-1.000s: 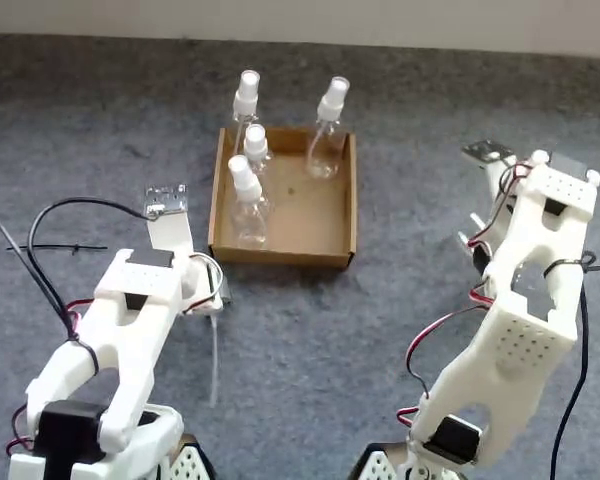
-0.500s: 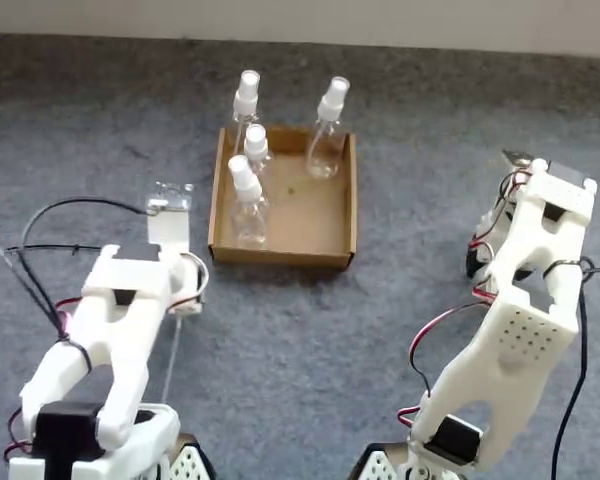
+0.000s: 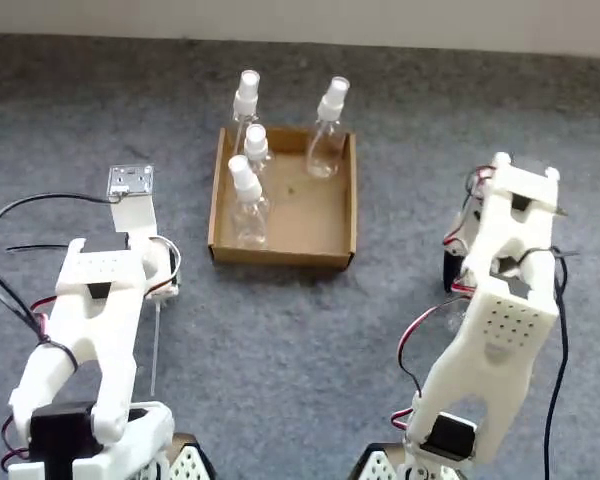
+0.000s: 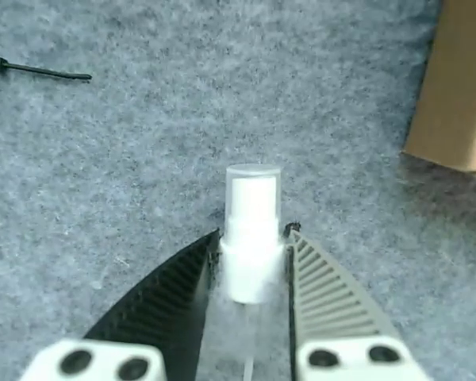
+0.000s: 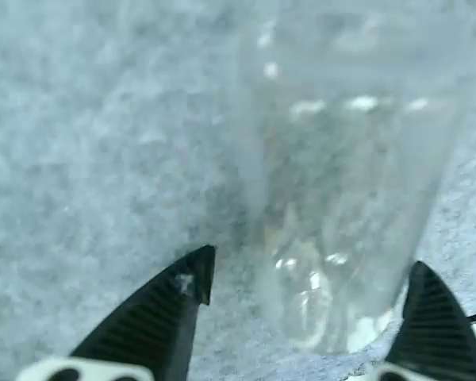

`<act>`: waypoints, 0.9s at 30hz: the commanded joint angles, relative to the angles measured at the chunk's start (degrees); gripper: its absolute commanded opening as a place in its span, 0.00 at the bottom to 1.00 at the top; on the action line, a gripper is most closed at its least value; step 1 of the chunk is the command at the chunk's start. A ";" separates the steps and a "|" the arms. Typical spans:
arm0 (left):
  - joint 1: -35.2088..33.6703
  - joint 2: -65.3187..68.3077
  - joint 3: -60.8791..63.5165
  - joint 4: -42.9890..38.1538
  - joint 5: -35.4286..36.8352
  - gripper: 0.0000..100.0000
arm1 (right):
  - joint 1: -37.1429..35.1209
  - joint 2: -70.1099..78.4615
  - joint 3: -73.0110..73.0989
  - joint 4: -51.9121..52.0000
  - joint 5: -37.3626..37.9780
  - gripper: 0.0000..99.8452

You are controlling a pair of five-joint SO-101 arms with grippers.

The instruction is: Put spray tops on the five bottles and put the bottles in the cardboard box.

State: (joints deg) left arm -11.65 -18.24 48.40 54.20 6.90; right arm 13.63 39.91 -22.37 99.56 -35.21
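Left claw [image 4: 252,238] clamped tight on the white spray top [image 4: 252,198], cap end poking out past the fingertips, thin dip tube [image 3: 155,345] trailing back under the arm. Right claw [image 5: 311,266] spread wide, clear bottle [image 5: 345,182] sitting between its fingers, can't tell if either finger touches it. Cardboard box [image 3: 280,256] is ahead and to the right of the left claw, ahead-left of the right one. Four capped bottles [image 3: 248,205] at the box, at least two inside, can't tell for the far ones
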 commanded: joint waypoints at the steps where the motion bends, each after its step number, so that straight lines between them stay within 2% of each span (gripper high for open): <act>1: -0.48 -0.04 -2.68 0.18 0.00 0.00 | -1.45 -6.55 -0.84 1.63 2.90 0.36; 5: -0.48 -0.04 -2.51 0.18 0.09 0.00 | -0.22 -12.35 -0.75 1.63 7.03 0.36; 7: -0.48 0.04 -2.42 0.18 0.09 0.00 | 0.57 -16.13 -0.75 1.63 12.40 0.36; 8: -0.48 0.04 -2.42 0.18 0.09 0.00 | 0.84 -17.98 -0.84 1.54 17.41 0.36; 9: -0.48 0.04 -2.42 0.18 0.09 0.00 | 1.01 -19.91 -0.84 1.19 25.05 0.36; 14: -0.48 0.04 -2.33 0.09 0.09 0.00 | 1.27 -27.03 -0.22 0.75 78.42 0.36; 16: -0.48 0.04 -2.33 0.09 0.09 0.00 | 2.51 -27.91 0.66 1.63 96.00 0.36; 21: -0.48 0.04 -2.33 0.09 0.09 0.00 | 5.76 -28.26 10.86 1.27 129.58 0.36; 23: -0.48 0.04 -2.33 0.09 0.09 0.00 | 6.81 -28.18 14.99 1.19 140.84 0.36; 25: -0.57 0.04 -2.33 0.09 0.09 0.00 | 8.04 -28.26 18.07 1.19 149.10 0.36; 27: -0.75 0.04 -2.24 0.09 0.09 0.00 | 9.45 -28.18 20.35 0.66 154.02 0.36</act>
State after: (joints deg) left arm -11.82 -18.24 48.40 54.20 6.90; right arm 20.66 14.42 -3.74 100.00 107.56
